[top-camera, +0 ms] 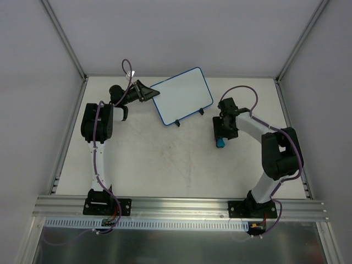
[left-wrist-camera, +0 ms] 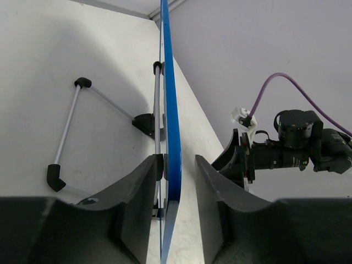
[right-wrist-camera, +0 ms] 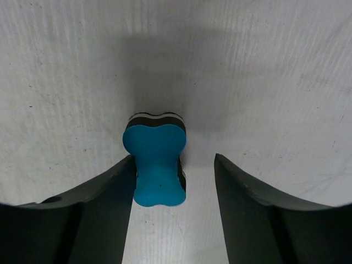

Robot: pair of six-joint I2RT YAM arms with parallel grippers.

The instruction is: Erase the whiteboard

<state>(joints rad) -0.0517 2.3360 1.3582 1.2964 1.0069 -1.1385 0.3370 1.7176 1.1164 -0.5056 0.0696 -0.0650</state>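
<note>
The whiteboard (top-camera: 182, 94) stands tilted on its black feet at the back centre, and its face looks clean. My left gripper (top-camera: 145, 92) is at its left edge. In the left wrist view the blue rim (left-wrist-camera: 171, 110) runs between the jaws of my left gripper (left-wrist-camera: 179, 162). The left finger touches the board, and a gap remains at the right finger. The blue bone-shaped eraser (top-camera: 220, 143) lies on the table under my right gripper (top-camera: 221, 136). In the right wrist view the eraser (right-wrist-camera: 157, 165) sits between the open jaws of my right gripper (right-wrist-camera: 173, 159), against the left finger.
The board's wire stand (left-wrist-camera: 69, 124) with black feet shows behind it. The right arm (left-wrist-camera: 297, 146) shows beyond the board. White enclosure walls (top-camera: 33, 82) and a metal frame surround the table, with an aluminium rail (top-camera: 176, 204) at the near edge.
</note>
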